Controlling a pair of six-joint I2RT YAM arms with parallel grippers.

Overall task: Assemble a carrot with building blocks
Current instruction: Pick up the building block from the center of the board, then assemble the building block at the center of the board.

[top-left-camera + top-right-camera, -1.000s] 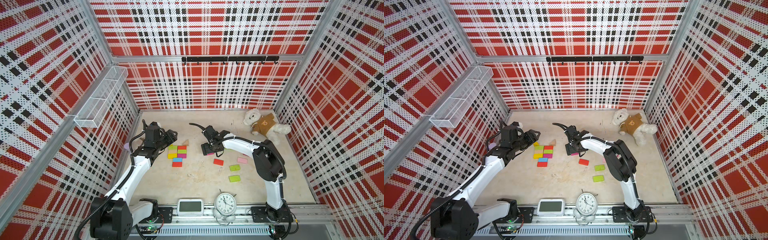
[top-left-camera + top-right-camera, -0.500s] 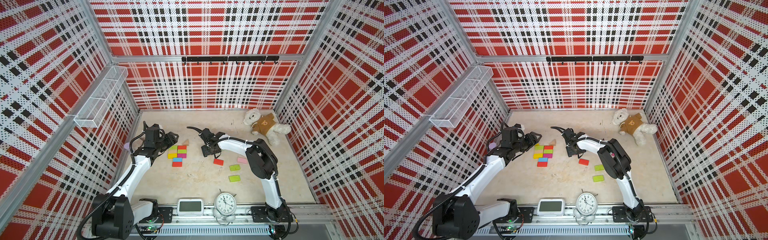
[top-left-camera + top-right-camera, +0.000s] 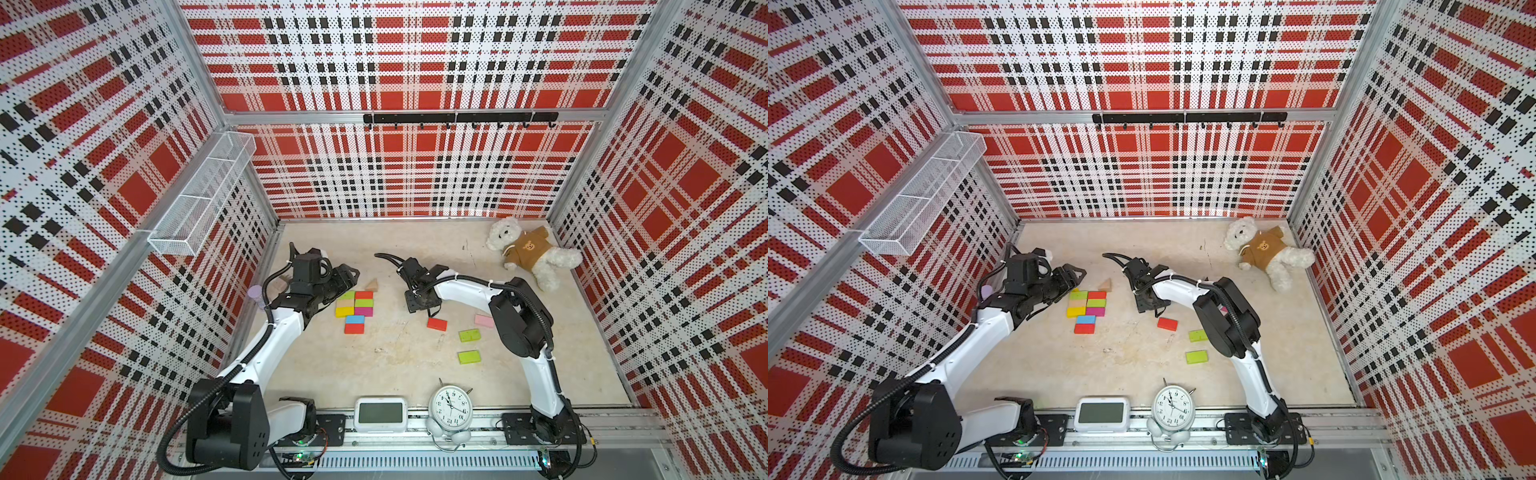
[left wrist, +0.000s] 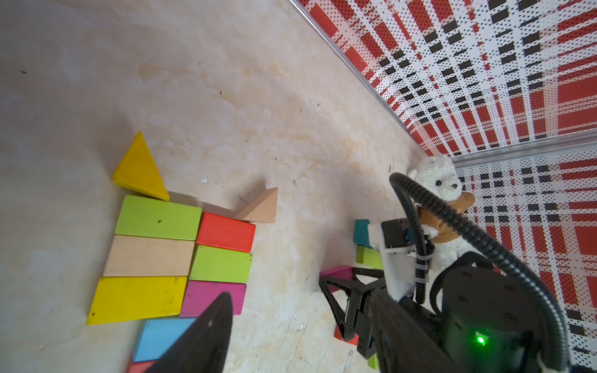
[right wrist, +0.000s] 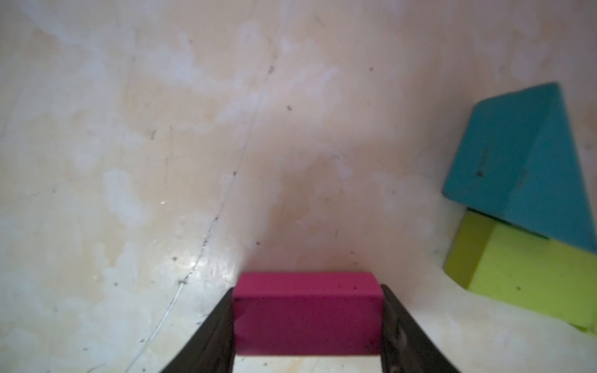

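Pickup step: the right gripper (image 3: 423, 306) pinches the magenta block (image 5: 307, 310) by both ends, low over the table. At its 9 o'clock lies the block cluster (image 3: 354, 305); next likely comes a clean lift and a carry there. Beyond, the left gripper (image 3: 348, 277) hovers part-open and empty.

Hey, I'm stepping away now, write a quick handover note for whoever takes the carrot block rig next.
Left gripper: open, empty, beside the brick cluster.
Right gripper: shut on a magenta brick.
Done: eight bricks laid flat together, yellow wedge and wood wedge at one end.
Left: place the magenta brick; red brick, pink brick, two lime bricks lie loose; teal wedge leans on another lime brick.
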